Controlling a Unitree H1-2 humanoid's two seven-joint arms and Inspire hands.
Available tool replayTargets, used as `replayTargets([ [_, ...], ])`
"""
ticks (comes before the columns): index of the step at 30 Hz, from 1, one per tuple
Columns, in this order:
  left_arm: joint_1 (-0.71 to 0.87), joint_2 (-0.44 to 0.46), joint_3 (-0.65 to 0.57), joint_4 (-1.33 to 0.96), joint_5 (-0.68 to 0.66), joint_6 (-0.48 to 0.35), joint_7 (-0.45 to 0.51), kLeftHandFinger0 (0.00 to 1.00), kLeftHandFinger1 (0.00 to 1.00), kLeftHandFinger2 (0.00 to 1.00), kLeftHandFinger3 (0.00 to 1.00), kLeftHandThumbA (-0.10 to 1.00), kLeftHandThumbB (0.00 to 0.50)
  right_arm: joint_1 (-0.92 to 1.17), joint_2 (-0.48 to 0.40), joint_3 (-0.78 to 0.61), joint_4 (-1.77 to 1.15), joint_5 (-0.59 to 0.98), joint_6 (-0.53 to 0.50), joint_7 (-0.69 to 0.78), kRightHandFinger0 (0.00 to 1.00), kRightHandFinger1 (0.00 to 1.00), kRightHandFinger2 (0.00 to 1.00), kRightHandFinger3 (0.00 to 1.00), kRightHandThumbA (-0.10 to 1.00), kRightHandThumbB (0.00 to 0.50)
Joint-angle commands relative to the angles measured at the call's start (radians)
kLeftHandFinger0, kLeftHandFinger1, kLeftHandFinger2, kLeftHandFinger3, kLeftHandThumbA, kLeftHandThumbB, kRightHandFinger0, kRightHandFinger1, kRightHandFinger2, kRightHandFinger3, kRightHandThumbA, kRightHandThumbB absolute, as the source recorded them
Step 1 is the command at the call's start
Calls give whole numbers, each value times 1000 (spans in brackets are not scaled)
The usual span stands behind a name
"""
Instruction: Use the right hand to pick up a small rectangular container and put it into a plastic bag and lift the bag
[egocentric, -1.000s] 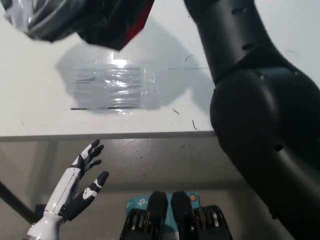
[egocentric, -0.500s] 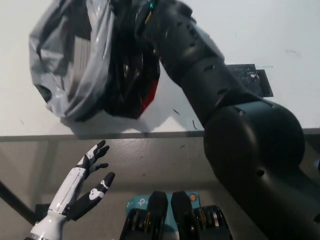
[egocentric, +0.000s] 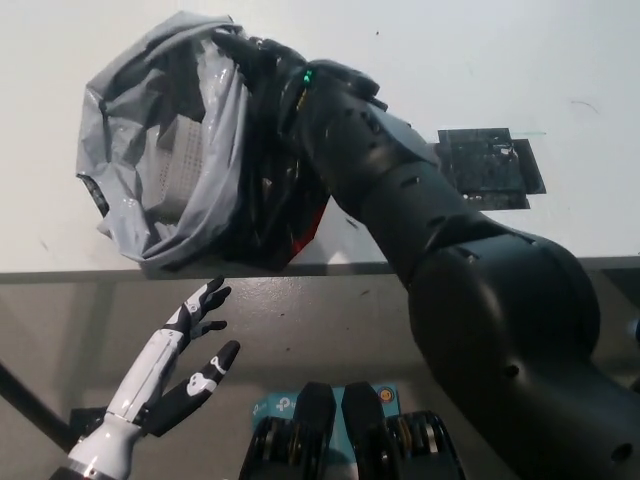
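— Head view: where's the container (egocentric: 183, 160)?
— Inside the bag (egocentric: 165, 215), by the desk's (egocentric: 480, 60) front edge. Right hand (egocentric: 262, 62) clamped on its rim; left hand (egocentric: 185, 365) splayed below.

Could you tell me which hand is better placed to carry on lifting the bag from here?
The right hand: it is already at the top of the grey plastic bag, apparently gripping it, over the white table. The white left hand rests open below the table edge, away from the bag.

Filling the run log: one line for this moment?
right hand: shut on plastic bag | bag over table edge | container inside | left hand: open, idle
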Motion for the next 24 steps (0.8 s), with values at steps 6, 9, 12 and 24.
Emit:
replayTargets([
  [6,-14,33,-6,-33,18,-12,-16,880,991,1000,1000,755,244,-37,-98,345,-16,-290,-118,141,1000,1000,1000,1000,784,356],
  [9,-15,36,-7,-29,18,-20,-18,876,974,1000,1000,748,238,-49,-117,378,-16,-295,-108,151,1000,1000,1000,1000,771,422],
  [12,-15,36,-10,-25,24,-25,-18,873,967,1000,1000,744,242,-59,-133,381,-18,-284,-103,157,1000,1000,1000,1000,736,428],
  [24,-21,39,-9,-23,33,-27,-23,863,951,1000,1000,707,237,-94,-175,423,-28,-358,-123,173,1000,1000,1000,1000,839,449],
])
